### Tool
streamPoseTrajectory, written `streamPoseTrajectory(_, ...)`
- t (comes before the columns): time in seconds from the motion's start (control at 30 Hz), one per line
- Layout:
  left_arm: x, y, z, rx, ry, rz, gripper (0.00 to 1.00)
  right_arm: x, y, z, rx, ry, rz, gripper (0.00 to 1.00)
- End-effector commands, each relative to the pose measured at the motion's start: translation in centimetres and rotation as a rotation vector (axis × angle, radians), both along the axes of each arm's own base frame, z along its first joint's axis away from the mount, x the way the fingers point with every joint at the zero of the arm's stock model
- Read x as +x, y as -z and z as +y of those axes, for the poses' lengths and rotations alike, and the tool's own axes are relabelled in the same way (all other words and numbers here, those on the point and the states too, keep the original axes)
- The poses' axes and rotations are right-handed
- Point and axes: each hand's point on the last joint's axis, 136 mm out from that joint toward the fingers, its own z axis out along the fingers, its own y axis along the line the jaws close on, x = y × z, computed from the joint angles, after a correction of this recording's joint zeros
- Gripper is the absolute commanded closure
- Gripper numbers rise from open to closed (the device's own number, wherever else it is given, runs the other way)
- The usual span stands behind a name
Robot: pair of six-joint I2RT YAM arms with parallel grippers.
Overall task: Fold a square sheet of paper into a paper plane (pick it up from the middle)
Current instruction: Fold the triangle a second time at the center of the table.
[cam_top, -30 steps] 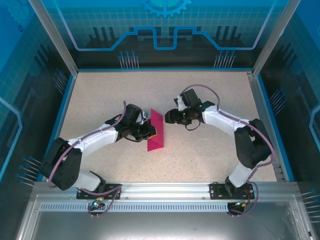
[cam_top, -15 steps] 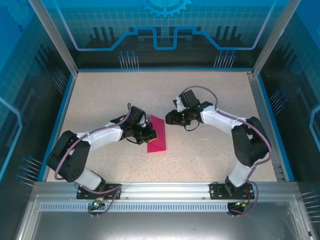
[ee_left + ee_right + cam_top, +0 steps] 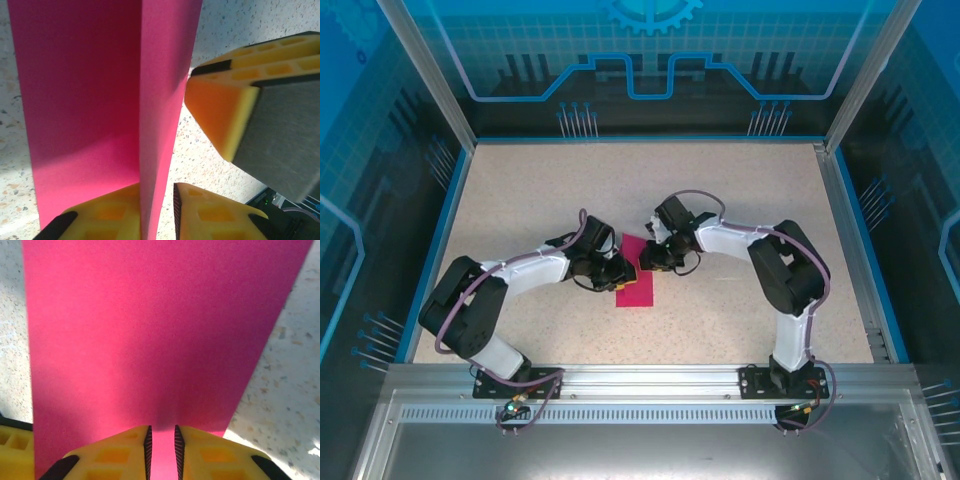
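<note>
Magenta paper (image 3: 636,278), folded to a strip with one flap standing, lies about the middle of the table (image 3: 750,190), well in from every edge. It looks light, thin and limp. It would crease or tear easily and probably slide, so the stiffer fold near its middle is the place to pinch. Left gripper (image 3: 157,200) straddles the raised flap, fingers narrow, slightly apart. Right gripper (image 3: 161,437) meets the paper's right long side, fingers narrow, a slit between them.

Bright, even light; blurry close-ups.
</note>
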Motion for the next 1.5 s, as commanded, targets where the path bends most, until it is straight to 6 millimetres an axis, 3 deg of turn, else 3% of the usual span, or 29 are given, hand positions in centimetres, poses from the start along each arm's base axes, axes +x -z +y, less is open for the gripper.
streamPoseTrajectory(0.0,-1.1,-0.1,0.4,0.006,0.007,0.014,0.76,-0.8,0.6,0.6,-0.005,-0.028,0.045,0.81)
streamPoseTrajectory(0.27,-1.8,-1.6,-0.4,-0.075,0.026,0.008,0.76,-1.4,2.9,-0.2,-0.072,-0.027,0.098,0.82)
streamPoseTrajectory(0.4,-0.9,-3.3,-1.7,-0.163,0.02,-0.019,0.76,-1.6,3.5,-0.4,-0.089,-0.03,0.122,0.82)
streamPoseTrajectory(0.53,-0.1,-3.3,-2.3,-0.175,0.017,-0.029,0.77,-1.8,3.6,-0.6,-0.1,-0.033,0.128,0.82)
streamPoseTrajectory(0.67,0.7,-2.3,-2.4,-0.156,-0.002,-0.02,0.75,-1.6,2.8,-0.4,-0.074,-0.034,0.119,0.82)
streamPoseTrajectory(1.0,2.2,-1.7,-2.9,-0.161,-0.046,-0.029,0.6,-1.0,1.4,-0.3,0.0,-0.023,0.116,0.78)
streamPoseTrajectory(1.2,2.4,-1.3,-2.8,-0.146,-0.054,-0.029,0.54,-0.2,-1.0,-0.7,0.073,0.014,0.081,0.71)
streamPoseTrajectory(1.47,2.9,-1.1,-2.9,-0.142,-0.058,-0.034,0.51,-0.2,-2.5,-3.4,0.095,0.097,0.053,0.68)
